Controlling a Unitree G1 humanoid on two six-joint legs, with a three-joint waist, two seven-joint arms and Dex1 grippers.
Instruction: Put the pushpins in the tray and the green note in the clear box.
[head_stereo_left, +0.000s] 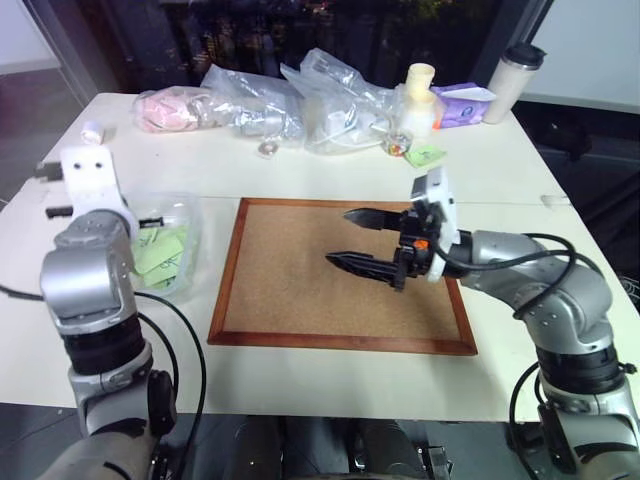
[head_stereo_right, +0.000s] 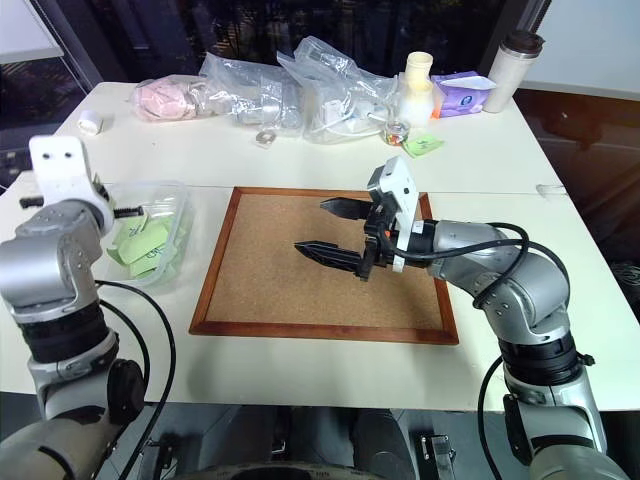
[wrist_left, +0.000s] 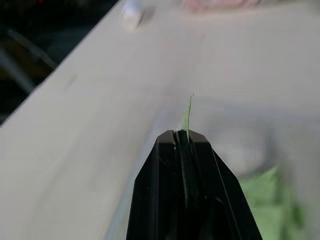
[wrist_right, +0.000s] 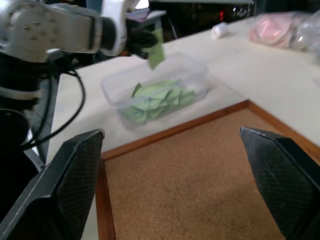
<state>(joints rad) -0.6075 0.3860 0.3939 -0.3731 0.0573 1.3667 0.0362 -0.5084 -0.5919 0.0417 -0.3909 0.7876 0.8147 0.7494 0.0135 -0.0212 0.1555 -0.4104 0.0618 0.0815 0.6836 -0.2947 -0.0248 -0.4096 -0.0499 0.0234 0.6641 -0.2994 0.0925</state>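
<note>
My left gripper (wrist_right: 142, 42) is shut on the green note (wrist_right: 156, 51), which hangs just above the clear box (head_stereo_left: 192, 222) at the table's left. From the left wrist, the note's thin edge (wrist_left: 188, 112) sticks out between the closed fingers (wrist_left: 167, 165). Several other light-green notes (head_stereo_right: 140, 245) lie inside the box. My right gripper (head_stereo_left: 352, 240) hovers open over the cork board (head_stereo_left: 290, 290), pointing left toward the box, with nothing between its fingers. The pushpins are in a small clear container at the table's far side, and the tray is out of view.
Wrinkly clear plastic bags (head_stereo_left: 300, 100) and a pink bundle (head_stereo_left: 170, 110) lie along the table's far side. Beside them are a white bottle (head_stereo_left: 418, 95), a purple pack (head_stereo_left: 460, 105), a tumbler (head_stereo_left: 512, 80) and a loose green note (head_stereo_left: 425, 155).
</note>
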